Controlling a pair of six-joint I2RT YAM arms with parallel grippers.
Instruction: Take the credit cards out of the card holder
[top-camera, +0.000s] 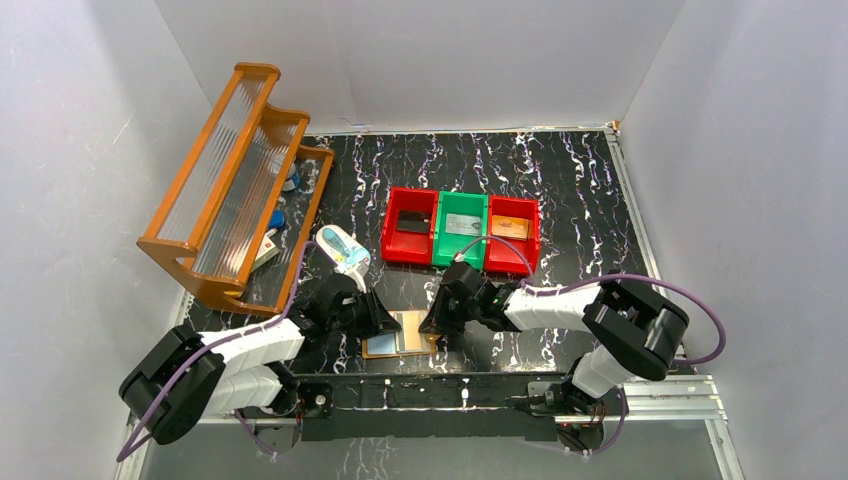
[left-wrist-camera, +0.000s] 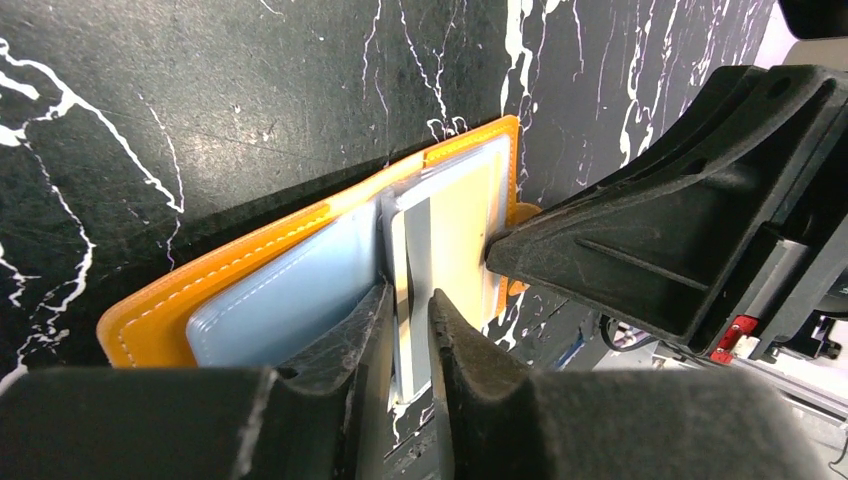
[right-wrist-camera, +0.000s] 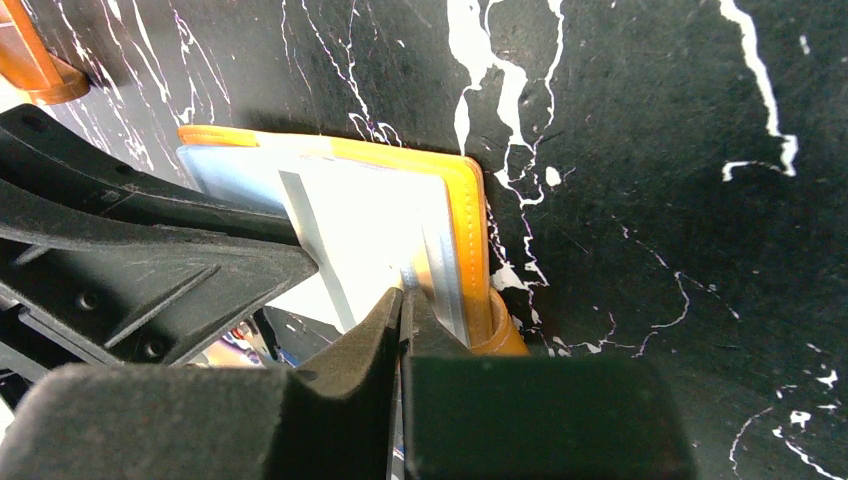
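Closest to the arm bases, flat on the desk (top-camera: 600, 200): the orange card holder (left-wrist-camera: 250, 262), caught between both hands. Left hand (left-wrist-camera: 409, 300) nearly closed, with the near edge of a pale striped credit card (left-wrist-camera: 450, 215) in the slim gap between its fingers; cannot tell whether truly pinched. Right hand (right-wrist-camera: 403, 300) fully closed, tip touching the holder's clear window just beside the holed tab (right-wrist-camera: 503, 338); nothing visibly caught in it. Just beside the striped card, within the stitched border, the holder's blue-grey pocket page (left-wrist-camera: 290, 300).

Probably mid-extraction of the striped card. Pin the holder down with the right hand and draw the card low and straight along the desk toward the left arm, without lifting, to avoid dragging the holder along.

Laid with long axis left to right across the desk, tab end toward the right arm, window up.

Farther back: a pale blue-and-white oval item (top-camera: 343, 252), then a row of red and green bins (top-camera: 461, 262), and a wooden rack (top-camera: 215, 190) at far left.
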